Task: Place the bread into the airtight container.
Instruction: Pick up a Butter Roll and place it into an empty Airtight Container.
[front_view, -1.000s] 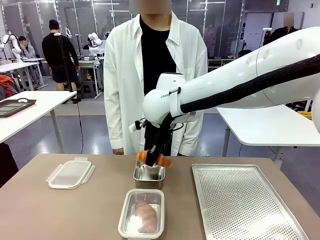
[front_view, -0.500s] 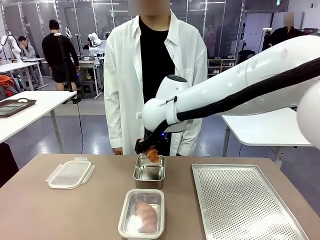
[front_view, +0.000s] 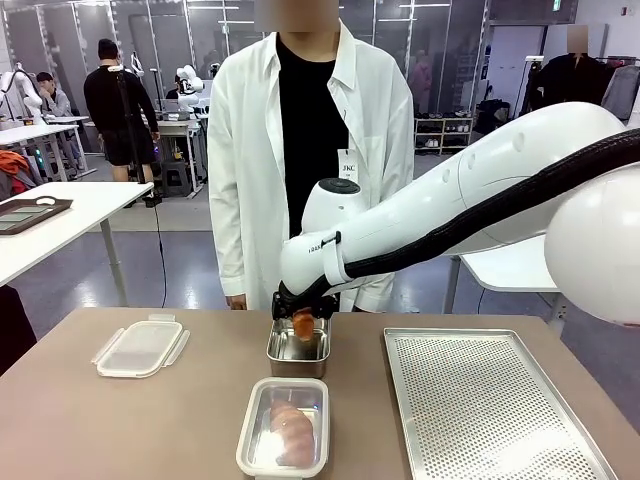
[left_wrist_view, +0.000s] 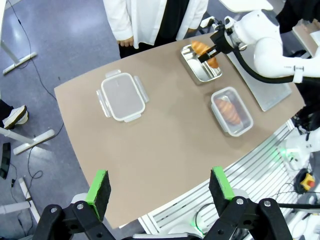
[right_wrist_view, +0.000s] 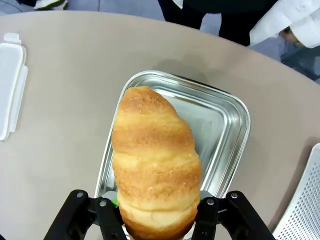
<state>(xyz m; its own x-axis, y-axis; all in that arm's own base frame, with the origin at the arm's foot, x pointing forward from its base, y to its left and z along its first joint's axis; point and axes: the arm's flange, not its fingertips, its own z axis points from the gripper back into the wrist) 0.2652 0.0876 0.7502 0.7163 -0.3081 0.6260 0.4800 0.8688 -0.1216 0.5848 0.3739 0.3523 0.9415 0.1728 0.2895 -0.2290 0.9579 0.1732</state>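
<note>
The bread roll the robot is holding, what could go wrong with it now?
1. The right gripper pinches only one end of the bread roll, so the roll might tip or slip out early.
2. The roll hangs over the metal tin, not the plastic container that already has bread, so it could land on the tin's rim.
3. The lid lies apart, so the box may stay unsealed.

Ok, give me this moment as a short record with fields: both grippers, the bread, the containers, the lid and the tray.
right gripper: shut on bread roll, over the steel container
left gripper: open, high above the table
clear container: nearer the robot, already holds bread
lid: lying apart, to the robot's left
perforated tray: to the robot's right
person: standing at far side
</note>
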